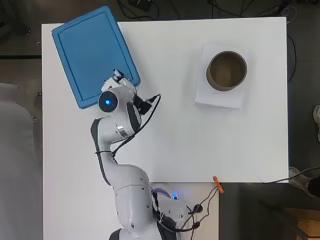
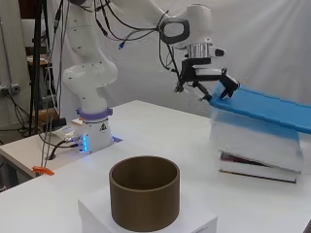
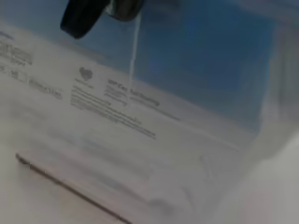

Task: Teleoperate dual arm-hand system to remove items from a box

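Observation:
A clear plastic box point(image 2: 257, 143) stands at the table's far left corner, and in the overhead view its blue lid point(image 1: 92, 50) covers it. In the side view the blue lid point(image 2: 272, 109) is tilted, its corner nearest the arm raised off the box. The hand point(image 2: 206, 80) is at that raised corner, its black fingers curled on the lid's edge. From overhead the wrist hides most of the hand point(image 1: 119, 76). Flat dark items point(image 2: 255, 165) lie at the box's bottom. The wrist view shows the box's clear wall point(image 3: 117, 140), the lid point(image 3: 210, 56) and a black finger point(image 3: 81, 18).
A brown cylinder point(image 1: 226, 70) stands on a low white block point(image 1: 220, 98) at the right; the side view has the cylinder point(image 2: 144, 191) in front. An orange clip point(image 1: 218, 184) sits at the table's near edge. Cables hang by the arm's base point(image 2: 92, 136).

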